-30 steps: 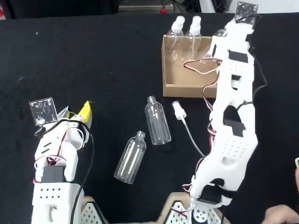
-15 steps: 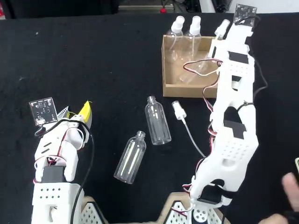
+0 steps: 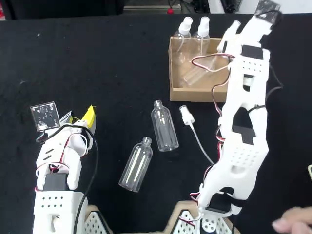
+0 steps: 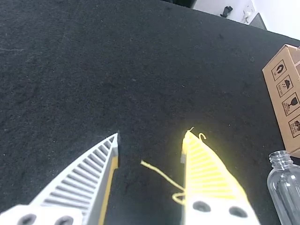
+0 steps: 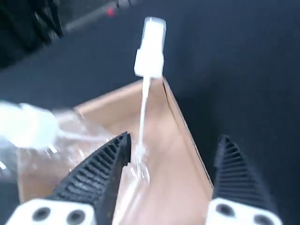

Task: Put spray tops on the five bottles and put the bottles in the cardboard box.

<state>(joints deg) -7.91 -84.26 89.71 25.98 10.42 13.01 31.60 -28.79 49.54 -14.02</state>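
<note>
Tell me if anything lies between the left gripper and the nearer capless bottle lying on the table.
Nothing visible does. Black table surface lies between the left gripper and the nearer capless bottle; the second capless bottle lies farther off.

Right arm [image 3: 249, 63] still over cardboard box [image 3: 195, 93], third bottle [image 3: 199, 74] left leaning inside

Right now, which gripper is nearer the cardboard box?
Right. The right gripper is over the cardboard box's far right corner, jaws open; the left gripper sits well off to the box's left, over the table.
</note>
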